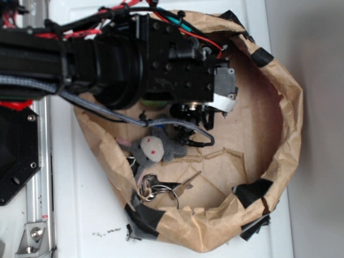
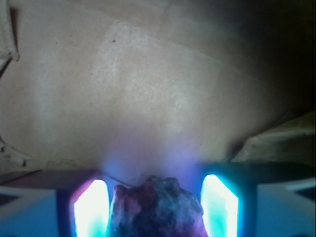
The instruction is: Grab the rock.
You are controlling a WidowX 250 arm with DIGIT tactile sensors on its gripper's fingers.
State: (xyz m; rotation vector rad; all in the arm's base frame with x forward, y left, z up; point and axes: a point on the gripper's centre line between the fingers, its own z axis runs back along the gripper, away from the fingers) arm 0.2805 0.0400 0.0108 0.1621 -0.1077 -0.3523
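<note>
In the wrist view the rock, a rough dark speckled lump, fills the gap between my two glowing fingers. My gripper is shut on it, with a pad close against each of its sides. Beyond it lies blurred brown cardboard. In the exterior view the gripper points down inside the paper bag, under the black arm. The rock is hidden there by the arm and wrist.
A grey plush donkey lies just left of the gripper on the bag floor. A bunch of keys is near the front rim. A sliver of lime-green plush peeks from under the arm. The crumpled, black-taped bag walls ring everything.
</note>
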